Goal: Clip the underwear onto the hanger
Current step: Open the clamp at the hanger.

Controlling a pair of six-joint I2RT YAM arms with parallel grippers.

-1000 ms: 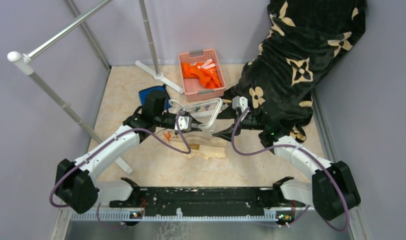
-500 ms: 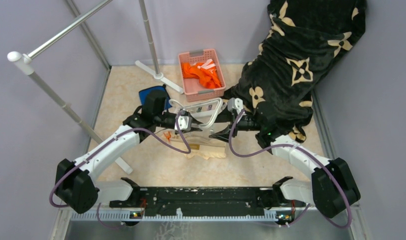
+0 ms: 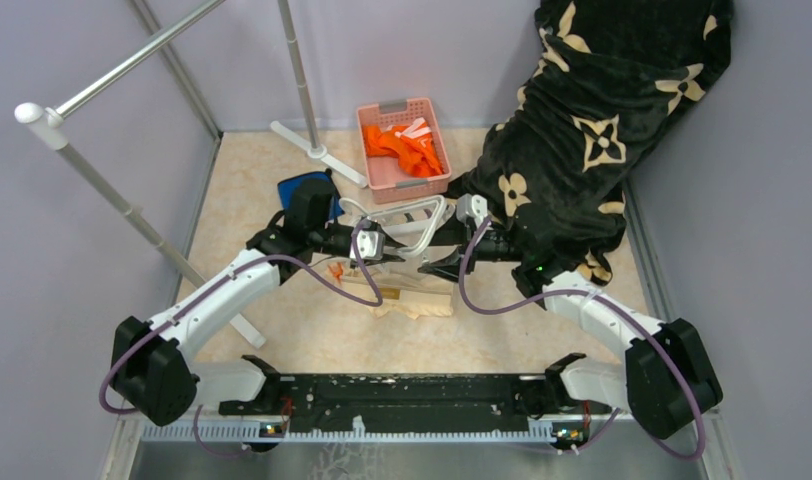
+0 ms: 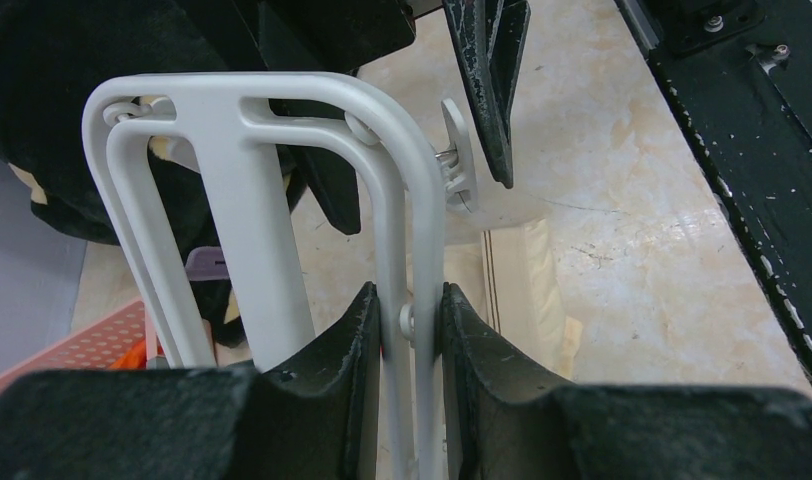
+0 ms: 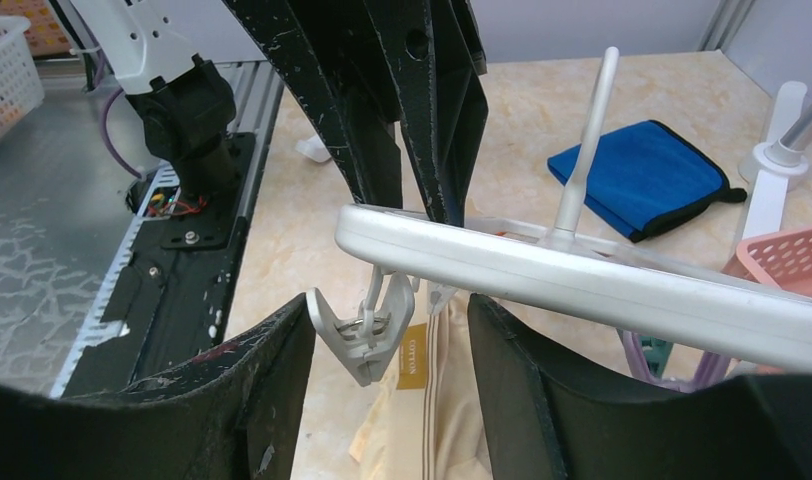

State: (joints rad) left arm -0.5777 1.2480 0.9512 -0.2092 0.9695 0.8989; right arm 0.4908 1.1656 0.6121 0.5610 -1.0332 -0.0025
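Note:
The white hanger point(image 3: 414, 222) is held off the floor, and my left gripper point(image 3: 385, 251) is shut on two of its thin bars point(image 4: 410, 322). The pale peach underwear point(image 3: 412, 298) lies flat on the floor beneath it, its gold label point(image 5: 414, 356) showing. One small white clip point(image 5: 367, 335) dangles from the hanger's edge bar point(image 5: 582, 280). My right gripper point(image 5: 387, 330) is open around that clip. Its left finger point(image 5: 272, 370) touches the clip's wing, while its right finger point(image 5: 522, 370) stands apart. In the left wrist view the clip point(image 4: 457, 165) hangs beside a right finger point(image 4: 492, 90).
A pink basket point(image 3: 382, 178) of orange clothes stands behind the hanger. A folded blue cloth point(image 3: 304, 188) lies to its left. A black floral blanket point(image 3: 592, 110) drapes at the right. The grey rack pole point(image 3: 297, 70) and its white foot point(image 3: 317, 152) stand at the back.
My right gripper has shifted slightly left toward the hanger, and its jaws have narrowed around the dangling clip. The left gripper and the hanger have stayed still.

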